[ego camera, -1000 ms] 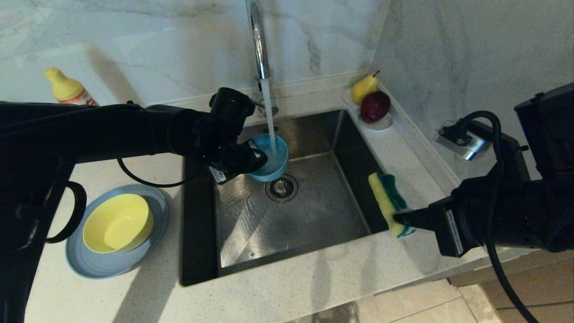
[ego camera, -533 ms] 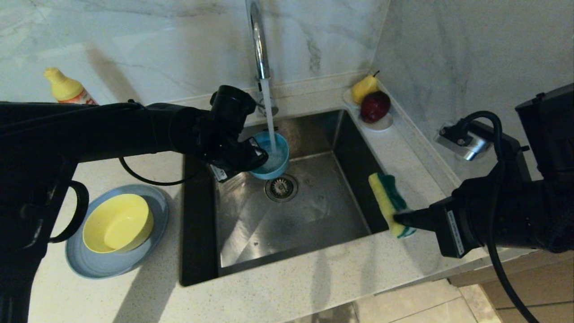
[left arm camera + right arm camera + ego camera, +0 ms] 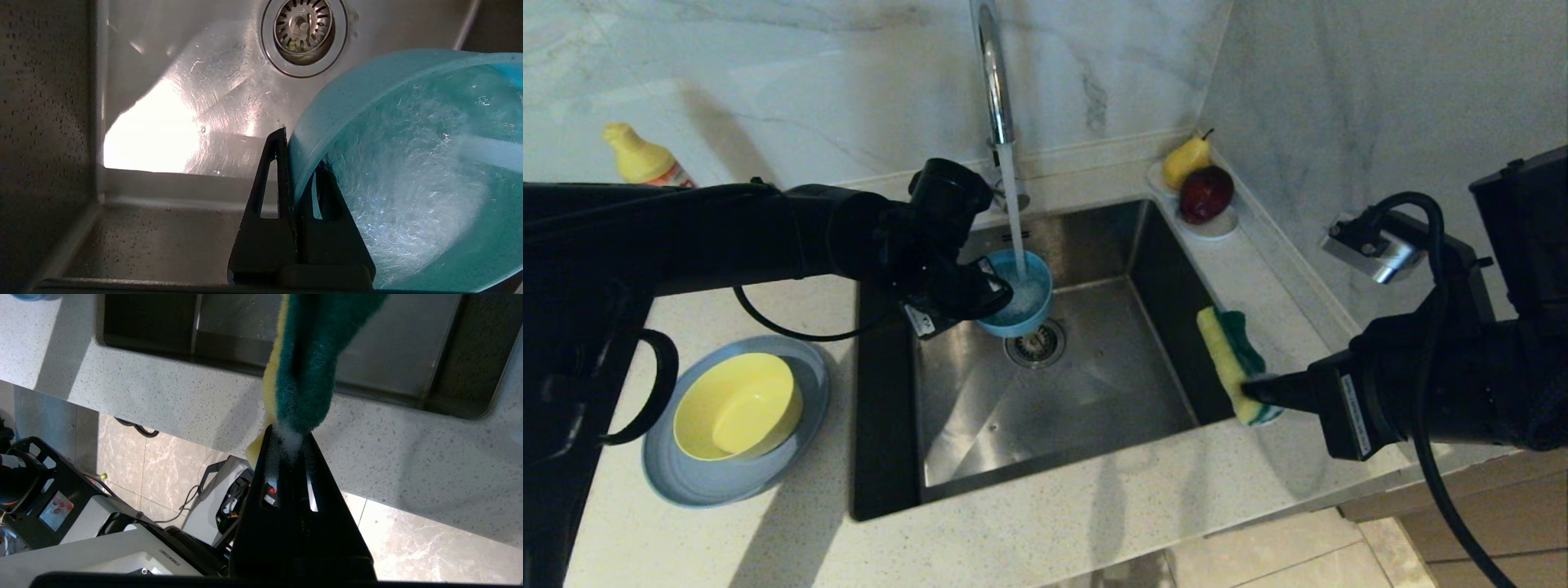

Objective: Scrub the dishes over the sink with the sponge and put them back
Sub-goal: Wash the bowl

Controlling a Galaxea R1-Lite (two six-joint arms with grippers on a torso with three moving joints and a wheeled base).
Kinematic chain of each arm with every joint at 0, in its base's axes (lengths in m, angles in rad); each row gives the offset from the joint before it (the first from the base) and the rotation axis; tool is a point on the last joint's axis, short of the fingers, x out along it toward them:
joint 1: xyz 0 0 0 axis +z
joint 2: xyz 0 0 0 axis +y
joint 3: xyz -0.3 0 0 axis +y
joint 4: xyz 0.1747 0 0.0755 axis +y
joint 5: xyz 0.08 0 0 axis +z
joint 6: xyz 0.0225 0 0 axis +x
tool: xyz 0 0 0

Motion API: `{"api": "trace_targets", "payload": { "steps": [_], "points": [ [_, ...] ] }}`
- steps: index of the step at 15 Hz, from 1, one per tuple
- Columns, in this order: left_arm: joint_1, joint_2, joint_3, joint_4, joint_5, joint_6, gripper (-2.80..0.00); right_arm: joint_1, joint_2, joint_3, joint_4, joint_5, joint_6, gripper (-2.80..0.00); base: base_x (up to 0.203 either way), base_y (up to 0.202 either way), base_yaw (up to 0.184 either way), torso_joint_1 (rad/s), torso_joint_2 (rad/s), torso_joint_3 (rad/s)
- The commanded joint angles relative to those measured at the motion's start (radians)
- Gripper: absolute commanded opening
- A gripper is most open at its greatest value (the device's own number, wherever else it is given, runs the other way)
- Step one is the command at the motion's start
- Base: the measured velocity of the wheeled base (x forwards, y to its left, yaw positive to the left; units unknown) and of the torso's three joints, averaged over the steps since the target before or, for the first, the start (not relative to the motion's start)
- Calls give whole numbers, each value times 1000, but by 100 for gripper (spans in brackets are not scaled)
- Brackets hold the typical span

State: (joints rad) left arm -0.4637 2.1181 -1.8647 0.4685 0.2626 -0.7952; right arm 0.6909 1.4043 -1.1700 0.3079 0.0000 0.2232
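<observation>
Left end effector (image 3: 1003, 291) clamped on teal-blue bowl (image 3: 1023, 296) rim, over sink (image 3: 1045, 392) beneath running faucet (image 3: 992, 73). Right end effector (image 3: 1252, 389) pinched on sponge (image 3: 1232, 363) at sink's right edge. Yellow bowl (image 3: 737, 405) nested in plate (image 3: 805, 367) on surface (image 3: 1054, 531).

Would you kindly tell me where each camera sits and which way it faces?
Head view: on the head, looking down at the sink; both arms show.
Left wrist view: behind the left hand, which pinches the teal bowl rim above the drain.
Right wrist view: behind the right hand, which grips the sponge above the counter edge.
Shared: every view shows the sink.
</observation>
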Motion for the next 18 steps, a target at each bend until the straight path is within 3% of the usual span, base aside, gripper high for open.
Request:
{"api": "trace_targets", "payload": {
  "steps": [1, 3, 6, 9, 12, 18],
  "points": [
    [-9, -15, 1, 4, 3, -4, -280, -2, -5, -2, 3, 0, -1, -280, 0, 0, 0, 0, 0, 0],
    [-8, -50, 18, 3, 17, -1, -280, -2, -14, -2, 4, 0, -1, -280, 0, 0, 0, 0, 0, 0],
    [4, -136, 54, -5, 116, 25, -280, -2, -24, 10, 4, 0, 2, -280, 0, 0, 0, 0, 0, 0],
    [14, -252, 100, -9, 162, 73, -280, -2, -27, 15, 4, 0, 7, -280, 0, 0, 0, 0, 0, 0],
    [43, -326, 146, -61, 241, 144, -280, -4, -27, 15, 5, -1, 7, -280, 0, 0, 0, 0, 0, 0],
    [69, -398, 234, -323, 256, 372, -280, -7, -18, 7, 4, -1, 3, -280, 0, 0, 0, 0, 0, 0]
  ]
}}
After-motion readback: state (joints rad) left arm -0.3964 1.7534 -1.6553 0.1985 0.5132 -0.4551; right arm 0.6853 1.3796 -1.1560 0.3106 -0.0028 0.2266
